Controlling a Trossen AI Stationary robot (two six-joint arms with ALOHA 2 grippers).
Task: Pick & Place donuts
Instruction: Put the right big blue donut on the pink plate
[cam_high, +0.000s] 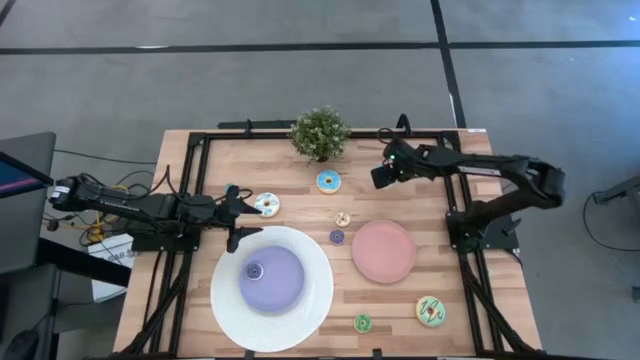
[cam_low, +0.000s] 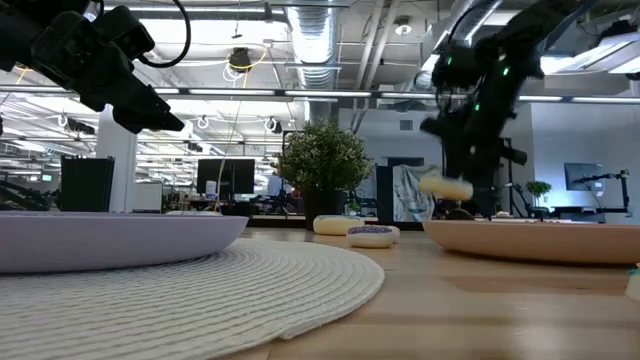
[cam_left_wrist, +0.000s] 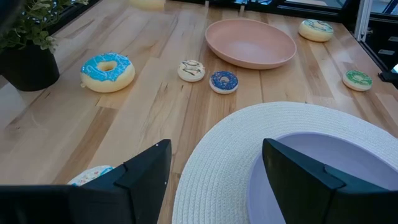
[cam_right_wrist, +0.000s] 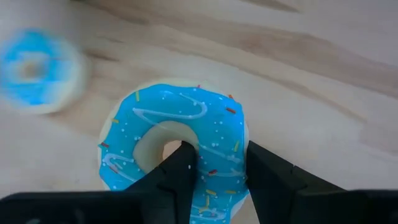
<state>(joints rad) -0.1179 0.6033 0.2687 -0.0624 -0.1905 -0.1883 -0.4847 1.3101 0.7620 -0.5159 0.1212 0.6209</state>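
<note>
My right gripper (cam_right_wrist: 221, 155) hangs above the table's far right part (cam_high: 383, 174), shut on a blue-iced donut (cam_right_wrist: 180, 118) with sprinkles. The low view shows that donut (cam_low: 445, 185) in the air. A second blue donut (cam_high: 328, 181) lies flat on the wood near the plant. My left gripper (cam_high: 243, 213) stands open at the left, above the table, beside a white-and-blue donut (cam_high: 266, 205). Tiny donuts lie near the middle, white (cam_high: 342, 218) and dark blue (cam_high: 337, 237). Green ones lie at the near side, tiny (cam_high: 362, 322) and bigger (cam_high: 431, 311). My right gripper holds the blue donut by one side of its ring (cam_right_wrist: 217, 171). One finger (cam_right_wrist: 180, 165) stands in the hole and the other (cam_right_wrist: 264, 168) outside the rim. The fingers slant down from above. The donut is lifted clear of the table.
A pink plate (cam_high: 384, 272) sits right of centre. A large white placemat with a purple bowl (cam_high: 300, 310) lies at the near left, with a tiny purple donut (cam_high: 254, 270) in it. A potted plant (cam_high: 320, 133) stands at the far edge. Black frame rails (cam_high: 470, 290) border the table.
</note>
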